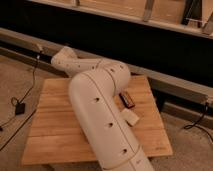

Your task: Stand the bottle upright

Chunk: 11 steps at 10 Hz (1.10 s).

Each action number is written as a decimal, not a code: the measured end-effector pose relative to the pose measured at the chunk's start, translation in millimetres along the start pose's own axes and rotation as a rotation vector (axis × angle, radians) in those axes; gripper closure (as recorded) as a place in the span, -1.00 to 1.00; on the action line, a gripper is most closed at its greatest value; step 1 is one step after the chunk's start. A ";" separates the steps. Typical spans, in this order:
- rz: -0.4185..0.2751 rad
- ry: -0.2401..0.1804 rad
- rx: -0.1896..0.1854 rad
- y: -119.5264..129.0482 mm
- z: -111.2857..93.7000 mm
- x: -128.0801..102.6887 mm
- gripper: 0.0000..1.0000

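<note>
— On the left, past the table [55,135] edge, where is the gripper?

— I do not see it. The arm [100,115] rises from the bottom, bends, and its forearm [75,62] reaches toward the far left corner. The gripper must be beyond that end, out of sight, so I cannot tell if it is wide or narrow, or holding something.

— And the bottle?

— No white bottle shows. The arm covers the middle of the table, so it may be hidden behind it. Right of the arm lie only a dark bar [126,99] and a beige block [131,118].

— Which way from the tool, then?

— I cannot tell its side or long axis.
</note>
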 end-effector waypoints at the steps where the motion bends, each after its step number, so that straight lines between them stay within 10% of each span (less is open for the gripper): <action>1: 0.014 -0.031 -0.017 2.1 -3.6 -0.4 -0.23; 11: 0.169 -0.217 -0.198 45.0 7.0 -20.8 -0.23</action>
